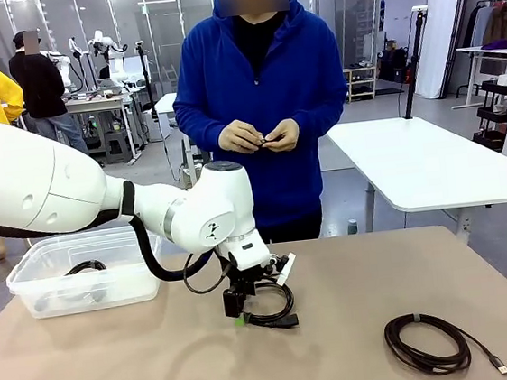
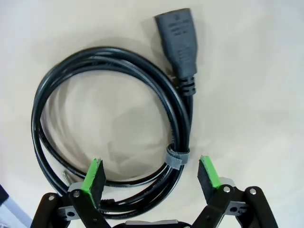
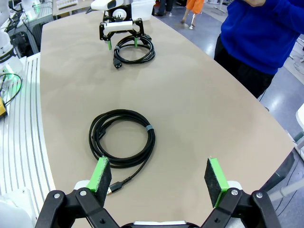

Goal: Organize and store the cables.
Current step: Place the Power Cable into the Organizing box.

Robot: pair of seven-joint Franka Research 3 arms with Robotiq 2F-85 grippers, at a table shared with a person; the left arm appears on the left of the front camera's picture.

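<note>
Straddling the tied side of the coiled cable [image 2: 183, 128], which lies on the table at the centre of the front view, our left gripper [image 2: 152, 175] stands with jaws wide and nothing held. We judge the cord light, limp and springy; pinching at the grey tie [image 2: 174, 159] should keep its turns together. Our right gripper [image 3: 157, 175] also gapes wide, above a second cable [image 3: 151, 140] at middle left of its view.

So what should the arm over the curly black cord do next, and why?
Probably lower the left tool a little and close it. Its jaws stand open, with the strands of the coiled cable between them at the grey tie, so closing there should catch the whole bundle for the clear bin.
</note>
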